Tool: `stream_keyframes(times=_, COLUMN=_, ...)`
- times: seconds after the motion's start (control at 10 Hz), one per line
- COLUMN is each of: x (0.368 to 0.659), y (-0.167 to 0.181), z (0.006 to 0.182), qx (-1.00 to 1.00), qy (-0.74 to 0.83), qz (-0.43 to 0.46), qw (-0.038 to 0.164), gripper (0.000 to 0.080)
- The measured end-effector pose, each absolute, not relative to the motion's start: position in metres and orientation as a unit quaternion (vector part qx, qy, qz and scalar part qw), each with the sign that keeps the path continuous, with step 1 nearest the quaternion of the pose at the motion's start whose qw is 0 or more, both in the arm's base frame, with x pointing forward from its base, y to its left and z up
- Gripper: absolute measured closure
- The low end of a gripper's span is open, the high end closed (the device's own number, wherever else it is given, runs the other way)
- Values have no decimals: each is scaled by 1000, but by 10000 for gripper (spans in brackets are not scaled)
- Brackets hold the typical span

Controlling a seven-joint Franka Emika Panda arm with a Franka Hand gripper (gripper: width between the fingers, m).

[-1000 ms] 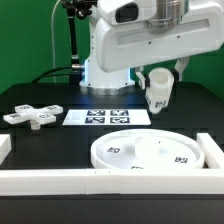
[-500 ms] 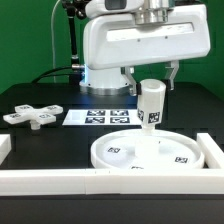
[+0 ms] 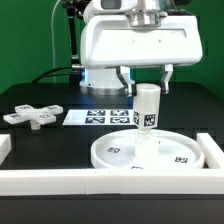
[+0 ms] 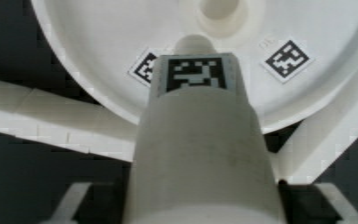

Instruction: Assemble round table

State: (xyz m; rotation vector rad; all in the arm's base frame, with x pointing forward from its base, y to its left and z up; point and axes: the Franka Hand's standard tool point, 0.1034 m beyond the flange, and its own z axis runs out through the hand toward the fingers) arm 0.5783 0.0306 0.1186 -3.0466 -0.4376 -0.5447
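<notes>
The large rimmed round disc [image 3: 150,152] lies flat on the black table at the front, against the white rails. My gripper [image 3: 146,88] is shut on the short cylindrical leg [image 3: 147,108] and holds it upright over the middle of the disc, its lower end near or at the disc's surface. In the wrist view the leg [image 4: 201,130] runs from between my fingers toward the disc's centre hole [image 4: 226,10], with the disc [image 4: 105,50] behind it. The cross-shaped base [image 3: 31,116] lies on the table at the exterior view's left, apart from the gripper.
The marker board [image 3: 97,118] lies flat on the table behind the disc. White border rails run along the front [image 3: 60,180] and at the exterior view's right [image 3: 212,150]. The robot's white body [image 3: 135,45] stands at the back.
My gripper has moved to the exterior view's left and down with the leg. The leg has turned from tilted to upright and now stands over the disc's middle.
</notes>
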Motion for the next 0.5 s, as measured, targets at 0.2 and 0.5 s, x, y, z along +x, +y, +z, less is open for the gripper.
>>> stream_keyframes(times=0.2, x=570, y=36, z=115, qx=-974, qy=-145, qz=-173, qw=8, gripper=390)
stream_keyframes(times=0.5, x=566, y=37, z=108, qx=-974, qy=-146, qz=-172, qw=8, gripper=390)
